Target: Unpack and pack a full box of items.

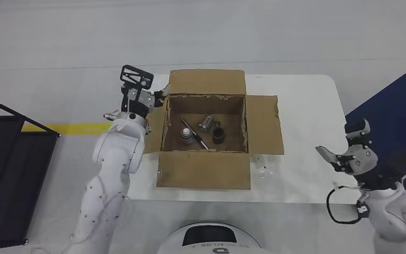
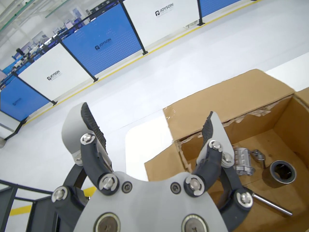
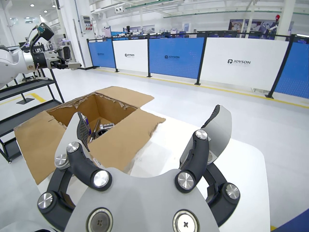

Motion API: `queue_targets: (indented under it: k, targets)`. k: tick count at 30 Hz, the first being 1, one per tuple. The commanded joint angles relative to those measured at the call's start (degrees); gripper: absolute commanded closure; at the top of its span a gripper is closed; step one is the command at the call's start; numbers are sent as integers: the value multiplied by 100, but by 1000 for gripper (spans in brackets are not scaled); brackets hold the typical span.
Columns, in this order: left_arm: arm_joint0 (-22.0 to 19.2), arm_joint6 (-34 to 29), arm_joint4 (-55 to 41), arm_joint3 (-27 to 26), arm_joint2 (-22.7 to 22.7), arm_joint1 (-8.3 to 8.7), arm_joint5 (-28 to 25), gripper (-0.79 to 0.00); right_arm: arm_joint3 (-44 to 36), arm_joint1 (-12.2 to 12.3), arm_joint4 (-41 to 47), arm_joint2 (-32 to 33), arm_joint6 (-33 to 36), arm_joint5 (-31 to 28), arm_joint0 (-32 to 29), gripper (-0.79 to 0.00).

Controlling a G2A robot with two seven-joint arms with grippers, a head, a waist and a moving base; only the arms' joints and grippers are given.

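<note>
My left end effector (image 2: pixel 147 112) has silver-grey plates, black links and bright steel screws. Its fingers (image 2: pixel 93 127) carry black pads with a ribbed pattern. My right end effector (image 3: pixel 148 112) wears the same silver and black. The box (image 1: pixel 203 171) is plain brown cardboard, paler along its torn edges. Inside it, the cast part (image 2: pixel 242 161) is shiny silver, the ring (image 2: pixel 282 171) is dark grey and the rod (image 2: pixel 272 205) is polished steel. The tabletop (image 1: pixel 304 159) is white. The floor (image 1: pixel 209 32) is pale grey, crossed by a yellow stripe (image 1: pixel 76 128). The barrier panels (image 3: pixel 176 56) alternate blue and white in black frames. The rack (image 1: pixel 19 178) is black.
</note>
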Motion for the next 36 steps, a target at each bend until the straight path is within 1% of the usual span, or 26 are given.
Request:
queue_targets:
  k: [1,5,7,9,13,25,26,28,30,33,36]
  targets:
    - [256,77,-113,-39,-301,26,-39,-785,-279,36,126,-96,518,-50,201,-785]
    - [739,243,-423,-75,-881,69,-81,-785,-725,135,386,-733,1913,19,871,-785]
    - [884,288,-636,-37,-1184,88,-122,-785,-817,180,536,-1166,2611,173,1321,-785]
    - [945,287,-855,45,-1448,103,-163,-785,-852,219,663,-1648,3324,364,1825,-785]
    - [945,287,-855,45,-1448,103,-163,-785,-798,277,847,-2670,5016,853,2873,-785]
    - [945,287,-855,45,-1448,103,-163,-785,-798,277,847,-2670,5016,853,2873,-785]
    - [945,287,-855,45,-1448,103,-163,-785,-731,282,765,-2748,5111,815,2896,-785]
    - [945,287,-855,45,-1448,103,-163,-785,-314,287,542,-3414,5759,685,3347,-785]
    - [945,287,-855,45,-1448,103,-163,-785,249,234,697,-4190,6234,838,4095,-785]
    - [945,287,-855,45,-1448,103,-163,-785,1038,115,743,-5081,6723,1158,5135,-785]
    - [945,287,-855,45,-1448,103,-163,-785,1617,3,748,-5689,7008,1368,5839,-785]
